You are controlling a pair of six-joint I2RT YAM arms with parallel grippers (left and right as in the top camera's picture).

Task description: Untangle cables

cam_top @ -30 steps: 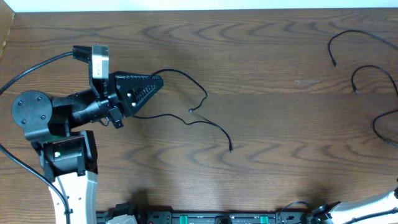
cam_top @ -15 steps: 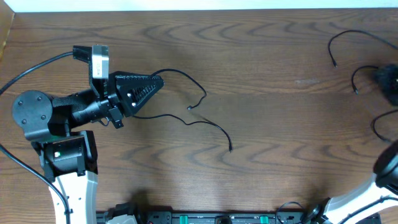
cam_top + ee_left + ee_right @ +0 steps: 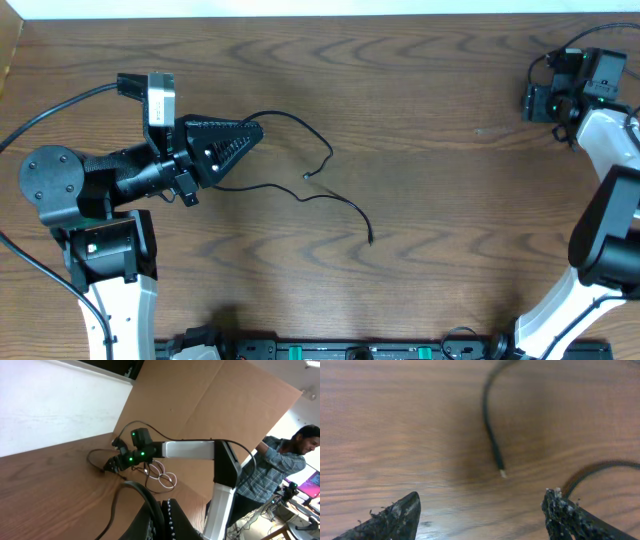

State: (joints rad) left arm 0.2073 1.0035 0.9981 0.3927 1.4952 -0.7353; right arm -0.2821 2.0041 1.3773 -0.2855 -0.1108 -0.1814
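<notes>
My left gripper (image 3: 238,138) is shut on a thin black cable (image 3: 340,200). One strand arcs right and ends near the table's middle. The other strand trails to a plug end at the lower right. In the left wrist view the cable (image 3: 114,507) passes between the closed jaws (image 3: 162,520). My right gripper (image 3: 533,101) is at the far right back, open, just above the table. In the right wrist view its open jaws (image 3: 480,515) face a black cable end (image 3: 492,445) with a small light tip. A second black cable (image 3: 600,467) lies by the right finger.
More thin black cable (image 3: 540,60) curves behind the right arm, partly hidden by it. A white looped cord (image 3: 164,479) shows beyond the right arm in the left wrist view. A thick black lead (image 3: 50,115) runs to the left arm. The table's back edge is close to the right gripper.
The right arm has swung in from the lower right corner to the back right, over the cable ends there. The left arm and its cable have not moved.
</notes>
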